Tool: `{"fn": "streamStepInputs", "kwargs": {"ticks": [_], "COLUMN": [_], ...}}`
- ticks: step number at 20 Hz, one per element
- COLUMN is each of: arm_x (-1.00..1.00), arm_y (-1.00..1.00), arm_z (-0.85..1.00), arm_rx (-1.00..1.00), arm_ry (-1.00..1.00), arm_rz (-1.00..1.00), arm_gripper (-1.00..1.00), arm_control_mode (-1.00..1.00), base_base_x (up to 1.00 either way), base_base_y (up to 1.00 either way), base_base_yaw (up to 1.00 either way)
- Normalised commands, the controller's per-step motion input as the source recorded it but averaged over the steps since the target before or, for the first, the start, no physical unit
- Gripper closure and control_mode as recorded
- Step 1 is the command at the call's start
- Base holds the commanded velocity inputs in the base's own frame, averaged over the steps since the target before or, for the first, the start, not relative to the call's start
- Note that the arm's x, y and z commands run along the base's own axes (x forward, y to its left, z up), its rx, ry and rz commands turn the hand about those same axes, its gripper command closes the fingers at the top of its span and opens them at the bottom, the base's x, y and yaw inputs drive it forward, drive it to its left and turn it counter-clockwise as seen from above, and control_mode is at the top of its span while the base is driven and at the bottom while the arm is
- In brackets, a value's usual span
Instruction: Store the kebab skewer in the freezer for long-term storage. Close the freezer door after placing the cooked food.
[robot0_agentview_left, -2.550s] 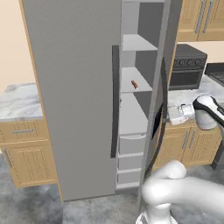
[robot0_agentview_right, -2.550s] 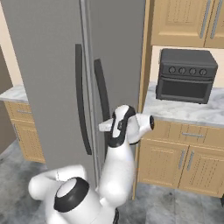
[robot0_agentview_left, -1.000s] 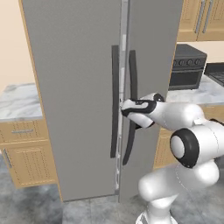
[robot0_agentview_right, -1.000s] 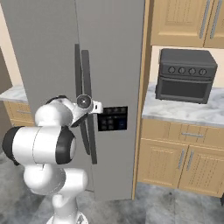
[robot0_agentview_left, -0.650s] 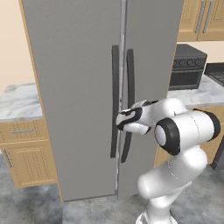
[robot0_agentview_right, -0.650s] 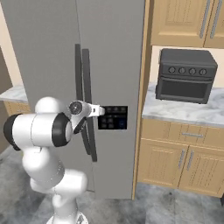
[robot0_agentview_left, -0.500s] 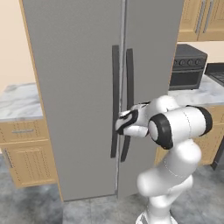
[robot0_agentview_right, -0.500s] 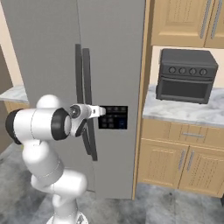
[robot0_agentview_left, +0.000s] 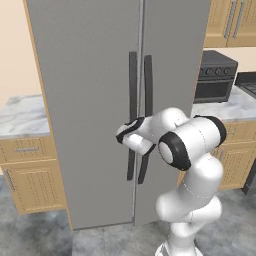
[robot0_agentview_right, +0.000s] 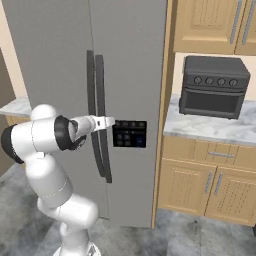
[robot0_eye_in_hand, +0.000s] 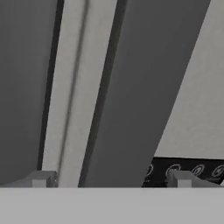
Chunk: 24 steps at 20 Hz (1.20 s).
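The robot's white arm bends across the front of the freezer. Its pincer is up against the long dark handle of the freezer door. In the hand view the handle sits right in front of the camera, between the two small finger tips. The tips are spread apart, one on each side of the handle, and they do not look like they are squeezing it.

Behind the pincer, both tall grey doors look flat and shut. The crack between them is a thin straight line in the left base view. The small black panel with buttons is just beside the pincer.

The kebab skewer cannot be seen now. With the doors shut, it is most likely inside the freezer, but the pictures cannot prove that.

Farther off to the side, the dark toaster oven sits on the marble surface under the wooden cupboards.

So the job looks almost done, or done. All that seems left is for the arm to pull away from the door.
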Motion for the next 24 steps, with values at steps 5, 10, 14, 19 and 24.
{"fn": "streamStepInputs", "kwargs": {"ticks": [5, 10, 14, 19, 24], "arm_x": [0.32, 0.38, 0.51, 0.70, 0.46], "arm_y": [0.00, 0.00, 0.03, 0.24, 0.10], "arm_z": [0.98, 1.00, 0.80, 0.60, 0.65], "arm_rx": [0.04, 0.00, 0.00, 0.00, 0.00], "arm_ry": [0.13, 0.21, 0.18, 0.13, 0.11], "arm_rz": [-0.08, -0.07, -0.04, -0.13, -0.17], "arm_gripper": [-1.00, -1.00, -1.00, -1.00, -1.00], "arm_control_mode": [-1.00, -1.00, -1.00, -1.00, -1.00], "base_base_x": [0.00, 0.00, 0.00, 0.00, 0.00], "base_base_y": [0.00, 0.00, 0.00, 0.00, 0.00], "base_base_yaw": [0.00, 0.00, 0.00, 0.00, 0.00]}}
